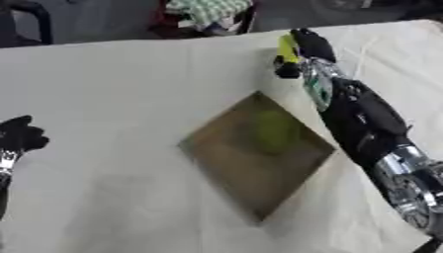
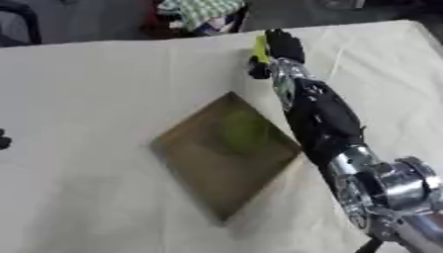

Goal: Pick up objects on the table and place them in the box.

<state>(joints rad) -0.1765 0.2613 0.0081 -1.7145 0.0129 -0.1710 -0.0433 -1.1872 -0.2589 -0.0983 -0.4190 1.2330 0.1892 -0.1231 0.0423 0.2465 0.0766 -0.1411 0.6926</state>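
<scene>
A shallow brown box lies open in the middle of the table, turned like a diamond, with a green round thing inside near its far corner. My right arm reaches over the box's right side to the far edge of the table. There my right hand is open by a small yellow object. At the left edge my left hand hovers above the table with its fingers open and nothing in it.
A pale cloth covers the table. Beyond its far edge stands a dark chair with checked green and white cloth on it. Bare tabletop lies left of the box.
</scene>
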